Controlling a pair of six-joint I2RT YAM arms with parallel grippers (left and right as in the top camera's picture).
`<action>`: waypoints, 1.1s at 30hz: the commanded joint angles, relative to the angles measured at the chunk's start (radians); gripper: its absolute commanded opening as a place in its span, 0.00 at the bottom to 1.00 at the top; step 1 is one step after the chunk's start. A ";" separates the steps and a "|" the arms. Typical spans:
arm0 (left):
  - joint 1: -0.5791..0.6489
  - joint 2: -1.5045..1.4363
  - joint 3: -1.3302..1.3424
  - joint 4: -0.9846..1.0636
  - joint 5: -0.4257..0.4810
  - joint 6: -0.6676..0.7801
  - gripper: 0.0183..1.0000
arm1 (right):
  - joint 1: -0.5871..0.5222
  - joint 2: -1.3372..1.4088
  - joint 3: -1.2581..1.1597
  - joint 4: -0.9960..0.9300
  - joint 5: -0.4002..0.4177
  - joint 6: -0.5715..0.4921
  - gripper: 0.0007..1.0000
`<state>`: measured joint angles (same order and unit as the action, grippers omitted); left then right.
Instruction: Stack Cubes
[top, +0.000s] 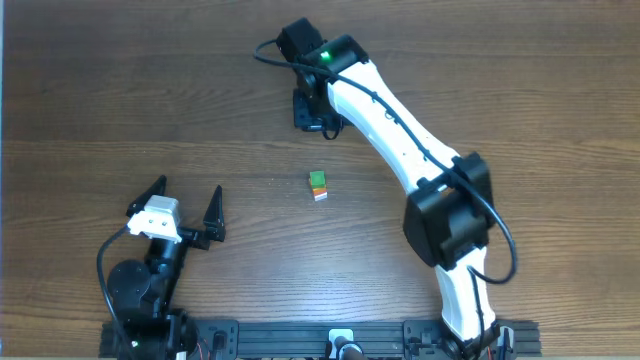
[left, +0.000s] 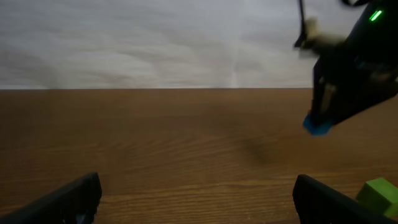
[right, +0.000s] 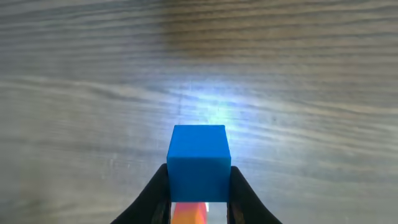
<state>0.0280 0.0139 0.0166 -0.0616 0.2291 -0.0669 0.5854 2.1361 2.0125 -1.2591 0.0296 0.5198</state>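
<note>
My right gripper (right: 199, 186) is shut on a blue cube (right: 199, 160), which sits squarely between its two fingers above bare wood. From above, the right gripper (top: 317, 116) is at the far middle of the table. A small stack of cubes (top: 319, 186), green on top with orange and white below, stands nearer the middle, apart from that gripper. The left wrist view shows the blue cube (left: 319, 127) held off the table, and the green cube (left: 379, 194) at its edge. At the near left, my left gripper (top: 186, 206) stands open, holding nothing.
The wooden table (top: 120, 90) is bare wood around the stack. A pale wall (left: 155, 37) rises behind the table's far edge.
</note>
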 joint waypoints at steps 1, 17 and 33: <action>-0.005 -0.008 -0.011 0.007 0.006 0.018 1.00 | 0.038 -0.107 0.022 -0.053 0.034 -0.001 0.01; -0.005 -0.008 -0.011 0.007 0.006 0.018 1.00 | 0.163 -0.221 -0.066 -0.227 0.040 0.097 0.01; -0.005 -0.008 -0.011 0.007 0.006 0.018 1.00 | 0.168 -0.227 -0.227 -0.109 -0.033 0.117 0.01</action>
<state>0.0280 0.0139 0.0166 -0.0612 0.2291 -0.0673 0.7464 1.9240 1.8046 -1.3746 0.0044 0.6254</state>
